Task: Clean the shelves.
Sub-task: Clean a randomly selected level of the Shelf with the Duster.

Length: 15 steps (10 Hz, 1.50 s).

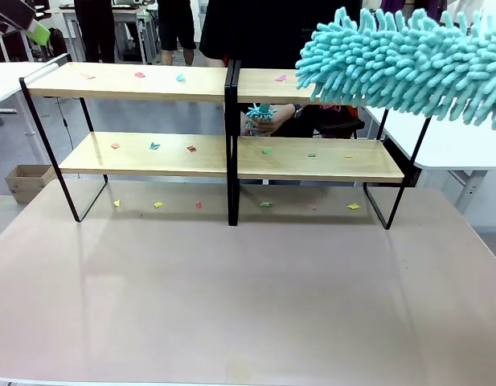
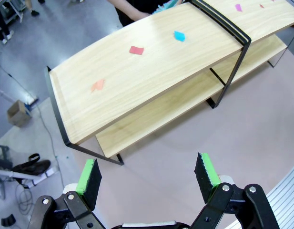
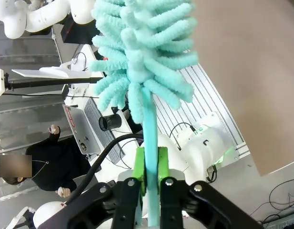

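the shelves [image 1: 151, 83] stand at the far side of the surface [image 1: 231, 305], with coloured paper scraps [image 1: 140, 75] on both boards. the right end effector [image 3: 151, 153] is clamped on the handle of a teal duster [image 3: 142, 57]. the left end effector [image 2: 147, 166] hangs spread wide above the surface, near the shelves' end.

The duster [image 1: 408, 60] clamped between my right fingers [image 3: 140, 167] runs off the front view's right edge and hides the right end of the shelves [image 1: 151, 157]. Beyond my left fingers [image 2: 88, 175], the shelves are cut off too. The coloured scraps [image 1: 154, 145] are small bits of paper.
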Motion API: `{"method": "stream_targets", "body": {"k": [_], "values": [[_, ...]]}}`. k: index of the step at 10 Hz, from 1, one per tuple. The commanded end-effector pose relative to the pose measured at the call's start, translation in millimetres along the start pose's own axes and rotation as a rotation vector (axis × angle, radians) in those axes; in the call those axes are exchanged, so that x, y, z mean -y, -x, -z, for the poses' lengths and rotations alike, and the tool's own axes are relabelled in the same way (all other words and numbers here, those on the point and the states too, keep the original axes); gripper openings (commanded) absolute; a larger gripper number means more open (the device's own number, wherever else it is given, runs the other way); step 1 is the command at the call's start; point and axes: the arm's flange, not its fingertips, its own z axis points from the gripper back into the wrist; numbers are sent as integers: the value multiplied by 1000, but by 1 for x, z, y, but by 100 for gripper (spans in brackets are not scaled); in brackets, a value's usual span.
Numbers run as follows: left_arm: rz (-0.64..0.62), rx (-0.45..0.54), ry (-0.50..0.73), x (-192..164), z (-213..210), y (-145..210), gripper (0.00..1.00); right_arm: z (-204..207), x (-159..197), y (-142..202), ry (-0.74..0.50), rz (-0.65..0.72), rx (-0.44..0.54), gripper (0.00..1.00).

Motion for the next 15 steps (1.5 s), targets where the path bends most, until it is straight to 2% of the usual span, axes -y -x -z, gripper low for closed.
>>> {"method": "stream_targets", "body": {"k": [1,2,4,6,7,8,9,10,11,13,14,15], "values": [[-1,0,1,-1,0,0,100,2,-24,-36,32,80,14,12],[-1,0,1,-1,0,0,100,7,-49,-75,108,202,66,12],[-1,0,1,-1,0,0,100,27,-98,-134,210,218,53,12],[-1,0,1,-1,0,0,100,42,-136,-196,380,340,117,12],[-1,0,1,-1,0,0,100,59,-138,-226,474,349,53,12],[-1,0,1,-1,0,0,100,70,-143,-233,427,208,-104,12],[-1,0,1,-1,0,0,100,65,-148,-201,366,266,108,12],[-1,0,1,-1,0,0,100,65,-148,-201,366,266,108,12],[-1,0,1,-1,0,0,100,83,-144,-229,408,244,26,12],[-1,0,1,-1,0,0,100,87,-147,-260,439,276,192,12],[-1,0,1,-1,0,0,100,88,-150,-286,455,286,231,12],[-1,0,1,-1,0,0,100,95,-151,-312,472,330,228,12]]}}
